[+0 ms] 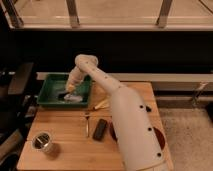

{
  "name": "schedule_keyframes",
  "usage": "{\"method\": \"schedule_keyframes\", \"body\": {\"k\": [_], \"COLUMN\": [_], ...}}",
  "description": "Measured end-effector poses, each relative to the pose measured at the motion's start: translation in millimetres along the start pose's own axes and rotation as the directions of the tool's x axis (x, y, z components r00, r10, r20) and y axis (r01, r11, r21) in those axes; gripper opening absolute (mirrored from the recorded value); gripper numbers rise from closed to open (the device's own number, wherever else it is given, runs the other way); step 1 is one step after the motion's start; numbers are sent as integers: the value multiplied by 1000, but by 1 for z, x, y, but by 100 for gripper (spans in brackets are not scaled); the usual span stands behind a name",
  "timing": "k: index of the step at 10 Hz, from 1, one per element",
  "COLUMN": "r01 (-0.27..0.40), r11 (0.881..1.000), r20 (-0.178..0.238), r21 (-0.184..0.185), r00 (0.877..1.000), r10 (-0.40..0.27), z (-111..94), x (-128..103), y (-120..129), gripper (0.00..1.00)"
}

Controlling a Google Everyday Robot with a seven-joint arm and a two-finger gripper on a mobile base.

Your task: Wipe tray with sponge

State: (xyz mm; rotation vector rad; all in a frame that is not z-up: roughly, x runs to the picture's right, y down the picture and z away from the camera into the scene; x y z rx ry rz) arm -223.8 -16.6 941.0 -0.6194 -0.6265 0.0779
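A round metal cup (43, 142) was seen at the far left, near the front corner of the wooden table (70, 131). It stood upright and well apart from all other things.

Further back, at the rear left part of the table, the green tray (49, 89) was placed. Its flared sides were raised, and its long side lay along the back edge of the table. Inside the tray, toward its right half, a pale bluish patch was seen on the floor of the tray, which was taken to be the sponge (75, 99). The gripper (70, 90) was lowered into the tray and was placed just over this patch, at its left end. Whether the sponge was touched by it could not be told.

In front of the tray, near the middle of the table, a thin fork (87, 125) was laid, with its handle pointing to the front. Just to the right of it, a black rectangular bar (100, 129) was laid, a little tilted. Between the tray and the bar, a yellowish object (101, 104) was seen beside the right front corner of the tray.

The white arm (107, 90) was stretched from the right front of the view, over the table, up to an elbow behind the tray, and then down into it.
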Motion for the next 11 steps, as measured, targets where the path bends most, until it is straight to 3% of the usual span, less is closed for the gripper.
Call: {"method": "schedule_keyframes", "body": {"k": [2,4,8,11], "r01": [15,47,68,23], "r11": [1000,999,997,999], "r20": [-6,14,33,-2], "r21": [1,-8,-40,-49], "r00": [1000,999,997,1000], "r10": [-15,-47,-67,-23], "z": [4,15,14,-5], "x": [1,-13,-26,-3], "y": [-14,-23,11,29], "gripper": [0,0,0,0]}}
